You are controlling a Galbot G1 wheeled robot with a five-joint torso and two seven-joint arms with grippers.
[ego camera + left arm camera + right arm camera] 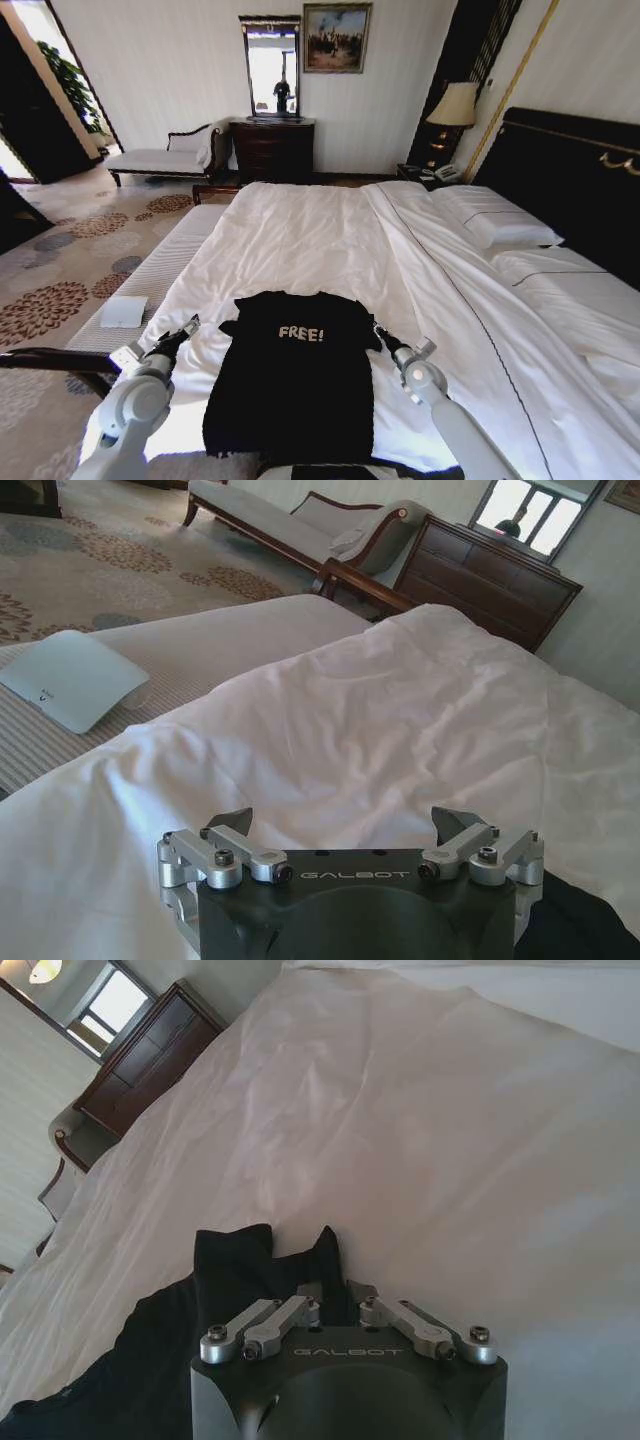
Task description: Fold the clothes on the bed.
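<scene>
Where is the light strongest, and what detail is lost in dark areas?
Head view: the white duvet is bright, while the black T-shirt shows few folds. Left wrist view: the mirror glares. Right wrist view: the right tool meets dark fabric, hiding its tips.

There is one black T-shirt, one bed with two pillows, two grippers, left and right, one lamp, one chaise, one dresser, one mirror, and one painting.
</scene>
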